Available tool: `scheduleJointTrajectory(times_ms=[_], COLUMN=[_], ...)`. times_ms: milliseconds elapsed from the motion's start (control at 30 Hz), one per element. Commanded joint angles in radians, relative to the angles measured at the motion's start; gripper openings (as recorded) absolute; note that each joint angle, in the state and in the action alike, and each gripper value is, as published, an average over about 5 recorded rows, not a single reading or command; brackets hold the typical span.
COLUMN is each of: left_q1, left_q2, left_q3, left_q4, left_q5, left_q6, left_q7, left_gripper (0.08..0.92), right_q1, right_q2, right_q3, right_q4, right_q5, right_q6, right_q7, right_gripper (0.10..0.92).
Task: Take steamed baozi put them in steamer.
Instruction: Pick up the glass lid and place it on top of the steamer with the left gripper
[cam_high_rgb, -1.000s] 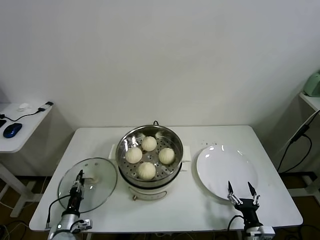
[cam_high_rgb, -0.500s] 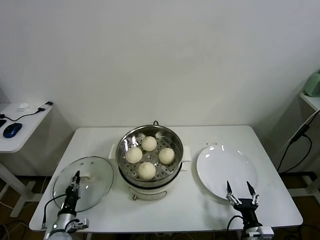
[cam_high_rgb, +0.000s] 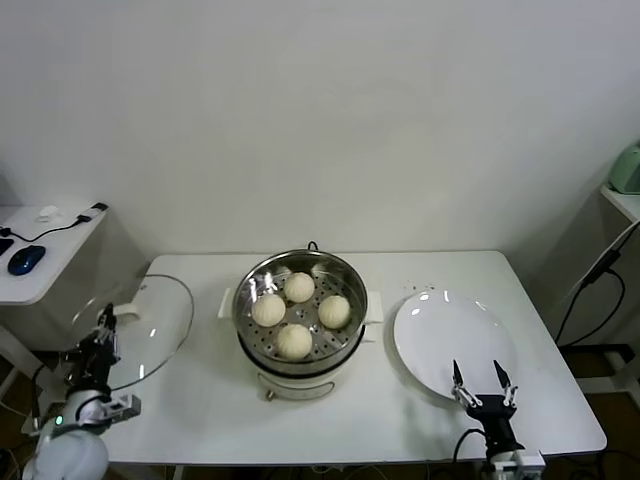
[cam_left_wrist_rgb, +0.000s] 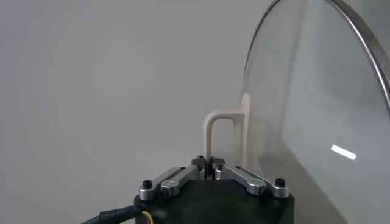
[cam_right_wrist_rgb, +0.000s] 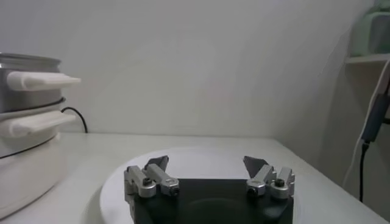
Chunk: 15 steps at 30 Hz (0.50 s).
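Note:
The steamer (cam_high_rgb: 300, 366) stands mid-table with several cream-white steamed baozi (cam_high_rgb: 294, 341) on its perforated tray. My left gripper (cam_high_rgb: 103, 331) is off the table's left edge, shut on the white handle (cam_left_wrist_rgb: 222, 131) of the glass lid (cam_high_rgb: 150, 318). It holds the lid up, tilted on edge, left of the steamer. In the left wrist view, my left gripper (cam_left_wrist_rgb: 209, 163) clamps the handle's foot, and the lid (cam_left_wrist_rgb: 317, 91) rises beside it. My right gripper (cam_high_rgb: 478, 376) is open and empty over the front edge of the white plate (cam_high_rgb: 450, 335); it also shows in the right wrist view (cam_right_wrist_rgb: 206, 163).
A side desk with a blue mouse (cam_high_rgb: 24, 259) stands at the left, close to the raised lid. A shelf with a green object (cam_high_rgb: 626, 168) and hanging cables is at the right. The steamer's side (cam_right_wrist_rgb: 24, 122) shows in the right wrist view.
My left gripper has lifted the glass lid off the table and carried it left, tilting it up on edge. The right gripper has not moved.

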Motion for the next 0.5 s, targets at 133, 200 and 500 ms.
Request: scheduleJointTrajectory(times_ms=[133, 200, 500], left_q1=[-0.003, -0.016, -0.098], left_q2=[0.059, 0.049, -0.067], left_q3=[0.01, 0.074, 0.469], left_q4=[-0.295, -0.329, -0.419], left_q5=[-0.062, -0.009, 0.297], left_q6=[0.184, 0.209, 0.367], left_q7=[0.212, 0.233, 0.316], left_gripper=[0.134, 0.134, 0.134], right_q1=[0.013, 0.016, 0.02], right_q2=[0.006, 0.008, 0.005], right_q3=[-0.006, -0.009, -0.018], right_q4=[0.0, -0.004, -0.03], right_q5=[-0.049, -0.05, -0.047], right_q6=[-0.006, 0.003, 0.049], right_q7=[0.024, 0.024, 0.019], right_gripper=[0.823, 0.823, 0.823])
